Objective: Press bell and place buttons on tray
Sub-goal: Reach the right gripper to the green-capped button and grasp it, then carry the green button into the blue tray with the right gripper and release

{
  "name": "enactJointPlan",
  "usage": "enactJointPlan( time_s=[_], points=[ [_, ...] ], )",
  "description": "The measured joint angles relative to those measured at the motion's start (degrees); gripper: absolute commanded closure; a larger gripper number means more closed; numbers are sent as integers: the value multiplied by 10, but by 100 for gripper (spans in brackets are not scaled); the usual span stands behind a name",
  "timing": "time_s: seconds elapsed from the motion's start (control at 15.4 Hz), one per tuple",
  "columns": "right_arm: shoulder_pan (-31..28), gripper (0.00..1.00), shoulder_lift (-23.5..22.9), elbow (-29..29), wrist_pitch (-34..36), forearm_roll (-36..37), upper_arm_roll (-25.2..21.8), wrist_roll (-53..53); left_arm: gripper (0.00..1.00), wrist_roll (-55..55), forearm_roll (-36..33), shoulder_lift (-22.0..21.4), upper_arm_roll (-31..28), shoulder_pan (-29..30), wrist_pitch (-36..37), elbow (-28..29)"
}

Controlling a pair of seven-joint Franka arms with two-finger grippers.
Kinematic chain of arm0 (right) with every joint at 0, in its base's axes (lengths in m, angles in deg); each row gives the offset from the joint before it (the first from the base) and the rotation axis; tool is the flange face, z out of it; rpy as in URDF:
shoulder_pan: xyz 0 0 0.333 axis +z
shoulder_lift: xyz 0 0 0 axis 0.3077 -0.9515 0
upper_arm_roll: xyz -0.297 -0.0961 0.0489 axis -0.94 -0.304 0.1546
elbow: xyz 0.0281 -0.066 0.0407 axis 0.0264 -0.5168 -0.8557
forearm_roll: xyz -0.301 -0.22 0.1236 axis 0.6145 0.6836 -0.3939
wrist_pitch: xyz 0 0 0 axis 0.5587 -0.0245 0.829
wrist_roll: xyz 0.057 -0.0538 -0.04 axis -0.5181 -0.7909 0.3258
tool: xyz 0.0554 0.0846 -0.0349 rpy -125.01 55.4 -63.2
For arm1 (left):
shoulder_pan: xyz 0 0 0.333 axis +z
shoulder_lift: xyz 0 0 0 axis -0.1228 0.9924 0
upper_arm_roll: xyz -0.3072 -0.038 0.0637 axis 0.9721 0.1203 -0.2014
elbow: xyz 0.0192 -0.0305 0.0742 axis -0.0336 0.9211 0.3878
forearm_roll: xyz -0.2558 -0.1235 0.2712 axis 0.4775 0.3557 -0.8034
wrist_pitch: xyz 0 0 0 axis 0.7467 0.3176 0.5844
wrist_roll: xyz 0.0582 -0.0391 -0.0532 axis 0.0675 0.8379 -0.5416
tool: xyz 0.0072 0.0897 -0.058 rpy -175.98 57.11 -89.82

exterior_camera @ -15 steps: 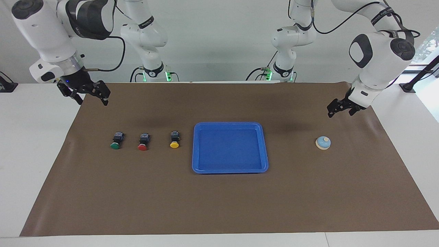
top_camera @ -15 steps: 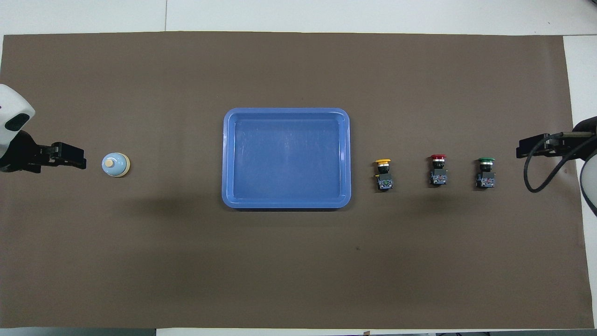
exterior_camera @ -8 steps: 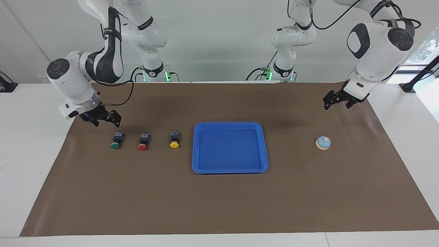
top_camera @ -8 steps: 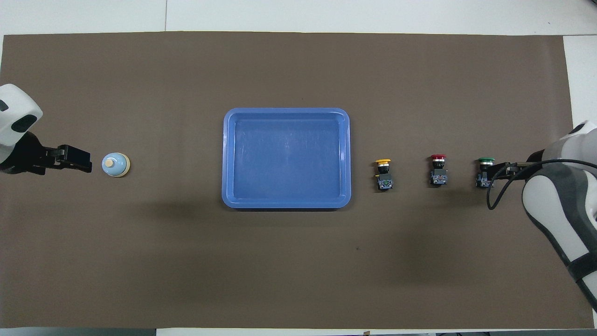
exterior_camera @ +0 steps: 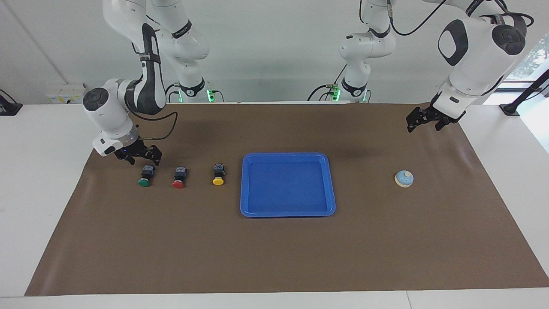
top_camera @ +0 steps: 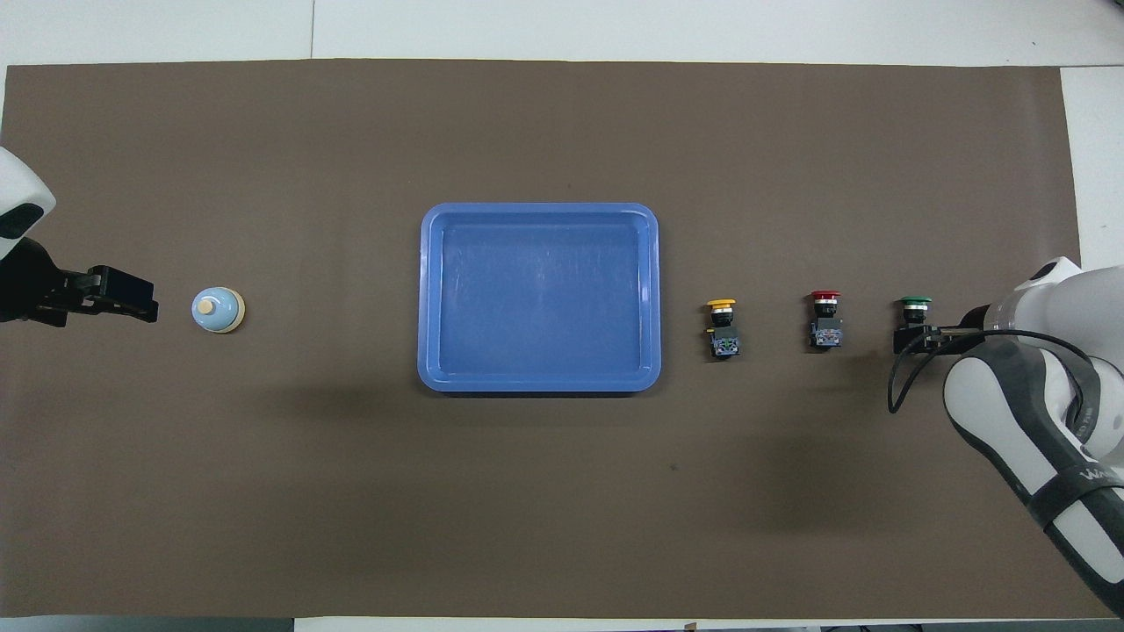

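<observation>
**benchbot_dan:** ok so what's actually on the table, starting at the robots' end?

**kitt_r:** right gripper (exterior_camera: pixel 143 156) is closest in, sitting low right by the body of the green button (exterior_camera: pixel 144 175), on the side nearer the robots. Fingers are spread apart and there's nothing between them. Can't tell if it's touching the button or just above it

**benchbot_dan:** and the other arm?

**kitt_r:** left gripper (exterior_camera: pixel 424 120) hangs in the air over the brown mat (exterior_camera: pixel 274 249) toward the left arm's end, jaws apart, empty. The bell (exterior_camera: pixel 404 179) sits on the mat about as far out from the robots as where that gripper hangs, well apart from it

**benchbot_dan:** buttons all in a row?

**kitt_r:** yep. Green one, then the red button (exterior_camera: pixel 179 177), then the yellow button (exterior_camera: pixel 218 174), lined up along the table with gaps between them, green one nearest the right arm's end. All three lie on their sides with the round caps pointing away from the robots, black bodies toward them. None of them are on the tray

**benchbot_dan:** where's the tray then?

**kitt_r:** tray (exterior_camera: pixel 330 184) is flat in the middle of the mat, between the yellow button and the bell. Yellow one is just beside its rim, not touching. The tray reaches a bit farther from the robots than anything else, then it's just mat
</observation>
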Motion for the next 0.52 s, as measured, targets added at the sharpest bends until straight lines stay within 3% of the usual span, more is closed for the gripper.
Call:
enactJointPlan(
  time_s=[0.07,0.13,0.26,0.33,0.52],
  points=[
    [-2,27,-6,0,-3,0,0,0,0,0,0,1,0,-1,0,-2],
    [-4,54,-11,0,-4,0,0,0,0,0,0,2,1,-1,0,-3],
    [-4,95,-15,0,-6,0,0,0,0,0,0,4,1,-3,0,-3],
    [-4,100,-15,0,-6,0,0,0,0,0,0,4,1,-6,0,-3],
    [-4,100,-15,2,-5,0,1,0,0,0,0,4,1,-12,0,-4]
  ],
)
